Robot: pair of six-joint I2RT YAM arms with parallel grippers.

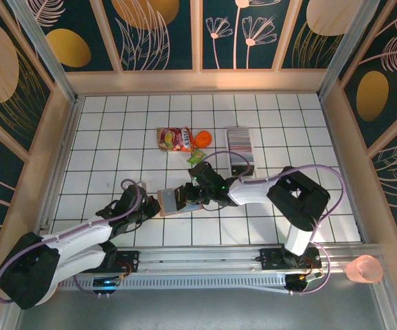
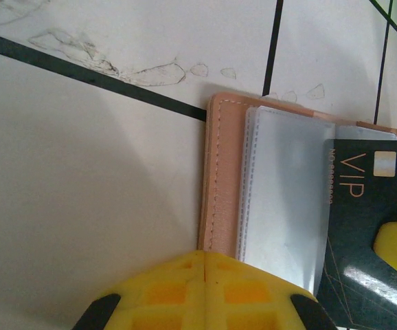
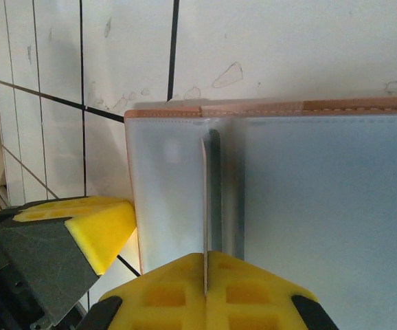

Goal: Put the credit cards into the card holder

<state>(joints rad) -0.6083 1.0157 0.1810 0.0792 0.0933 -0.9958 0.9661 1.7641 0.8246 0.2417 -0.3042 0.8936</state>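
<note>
The salmon-pink card holder (image 1: 167, 204) lies open on the tiles, its clear pockets (image 2: 281, 199) facing up. My right gripper (image 3: 205, 265) is shut on one of the credit cards, a dark one marked VIP (image 2: 363, 220). I see this card edge-on (image 3: 204, 206), standing over a pocket (image 3: 322, 206) of the holder (image 3: 288, 106). My left gripper (image 2: 205, 260) is shut, its tips resting at the holder's stitched left edge (image 2: 220, 172). The other credit cards (image 1: 240, 143) stand as a striped row farther back. From above, both grippers (image 1: 152, 205) (image 1: 187, 194) meet at the holder.
The row of cards sits in a long white tray (image 1: 228, 148). Left of it lie colourful snack packets (image 1: 174, 139), an orange item (image 1: 202, 138) and a green packet (image 1: 196, 157). Wooden walls enclose the tiled floor. A pink cup (image 1: 365, 269) stands outside at the right.
</note>
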